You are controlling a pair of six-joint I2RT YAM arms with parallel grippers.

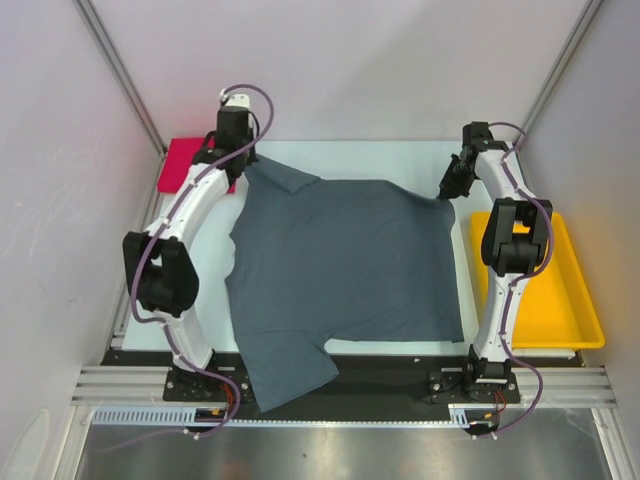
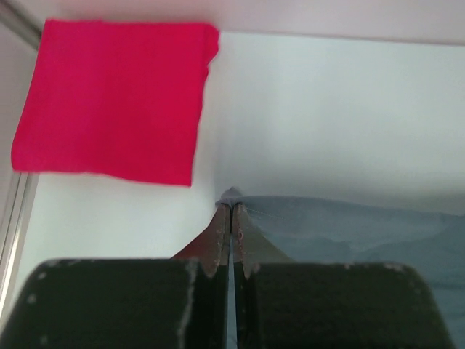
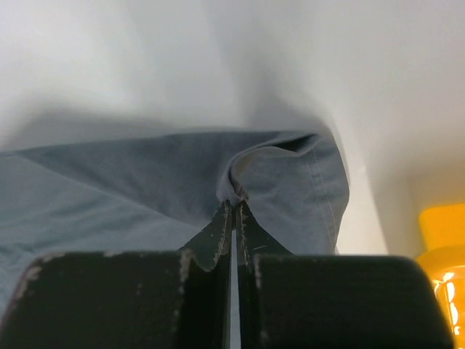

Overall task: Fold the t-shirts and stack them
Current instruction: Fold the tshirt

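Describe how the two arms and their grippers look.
The left arm and right arm share white links, bulky black joints and looping purple cables. The left gripper and right gripper have black bodies and dark tapering fingers, scuffed pale along the edges.

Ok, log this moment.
left hand: shut on grey t-shirt | right hand: shut on grey t-shirt | red t-shirt: folded, far left

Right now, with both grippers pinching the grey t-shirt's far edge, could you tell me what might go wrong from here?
1. The left gripper and right gripper each pinch only a thin bit of the grey t-shirt; the cloth could slip out during a pull.
2. The near sleeve lies off the white tabletop, on the black base strip, and may snag.
3. The folded red t-shirt lies close beside the left gripper and could get nudged.
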